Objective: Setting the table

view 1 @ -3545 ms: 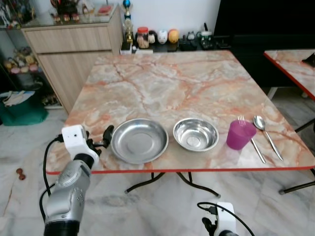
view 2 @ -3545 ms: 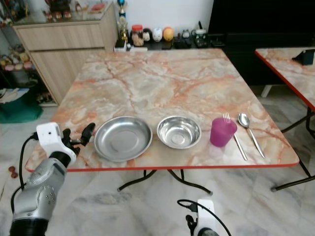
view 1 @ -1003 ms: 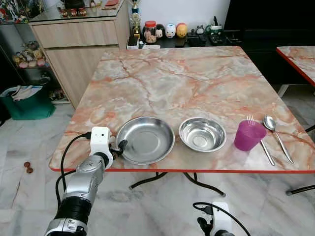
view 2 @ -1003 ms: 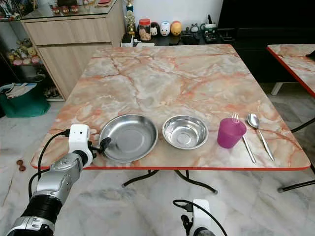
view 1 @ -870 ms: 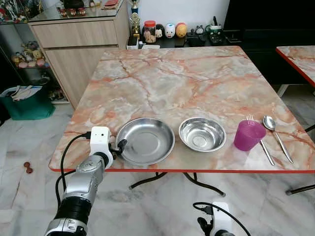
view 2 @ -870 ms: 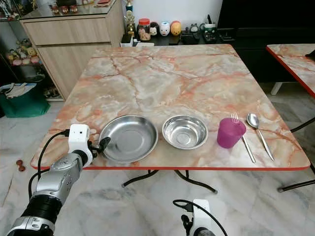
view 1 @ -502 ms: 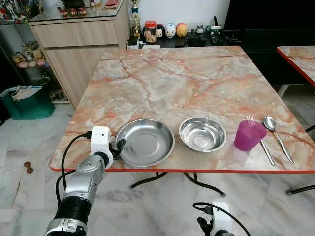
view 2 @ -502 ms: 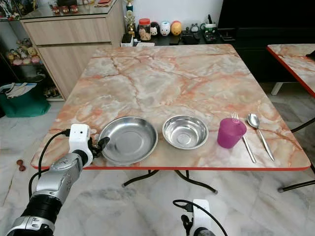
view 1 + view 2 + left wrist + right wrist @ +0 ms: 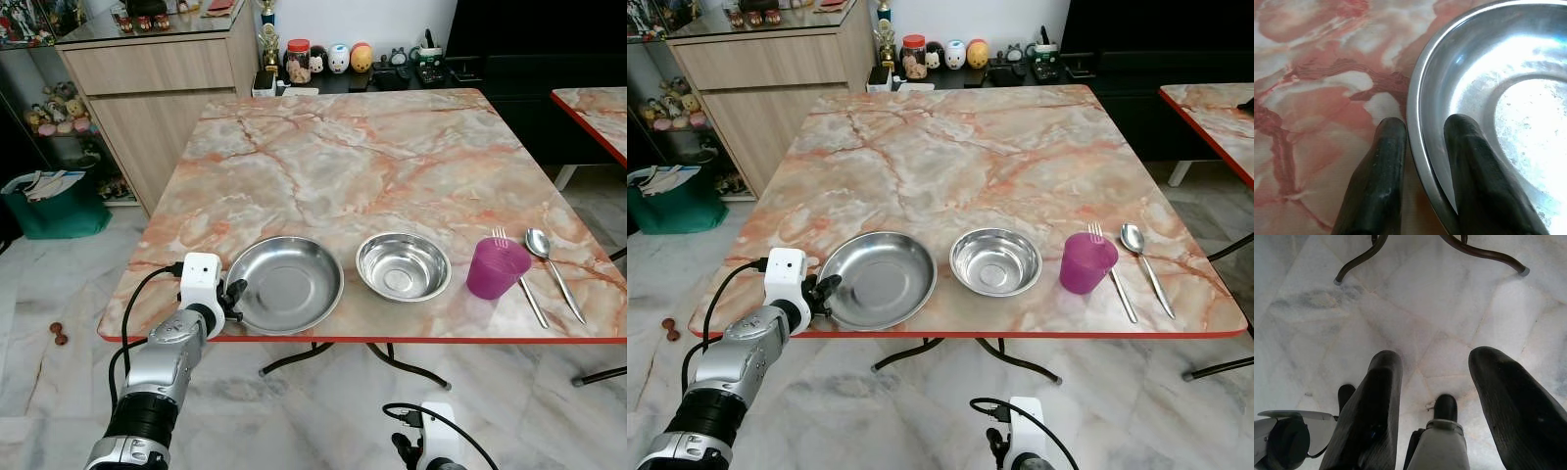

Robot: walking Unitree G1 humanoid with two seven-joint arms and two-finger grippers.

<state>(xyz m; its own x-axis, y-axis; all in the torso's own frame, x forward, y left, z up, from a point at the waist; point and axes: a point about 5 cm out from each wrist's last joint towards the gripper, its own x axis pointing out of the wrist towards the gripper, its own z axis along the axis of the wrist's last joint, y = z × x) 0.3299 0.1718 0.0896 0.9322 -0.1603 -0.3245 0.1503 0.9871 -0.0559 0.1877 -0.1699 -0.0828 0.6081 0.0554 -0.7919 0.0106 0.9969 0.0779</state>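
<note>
A wide steel plate (image 9: 284, 284) lies near the front left edge of the marble table (image 9: 372, 157). My left gripper (image 9: 235, 294) is shut on the plate's left rim. In the left wrist view one finger (image 9: 1386, 171) rests outside the rim on the marble and the other sits inside the plate (image 9: 1508, 98). To the plate's right stand a steel bowl (image 9: 403, 265) and a purple cup (image 9: 497, 267), then a fork (image 9: 519, 274) and a spoon (image 9: 551, 264). My right gripper (image 9: 1440, 357) hangs open low over the floor.
A wooden cabinet (image 9: 147, 88) stands at the back left, with a green bag (image 9: 49, 201) on the floor beside it. Jars and figurines (image 9: 333, 61) line a low shelf behind the table. A second marble table (image 9: 593, 108) is at the right. Curved metal table legs (image 9: 1361, 259) stand on the tiled floor.
My left gripper has closed onto the plate's rim, and the plate has slid slightly to the left toward the table's corner. The right arm stays hanging.
</note>
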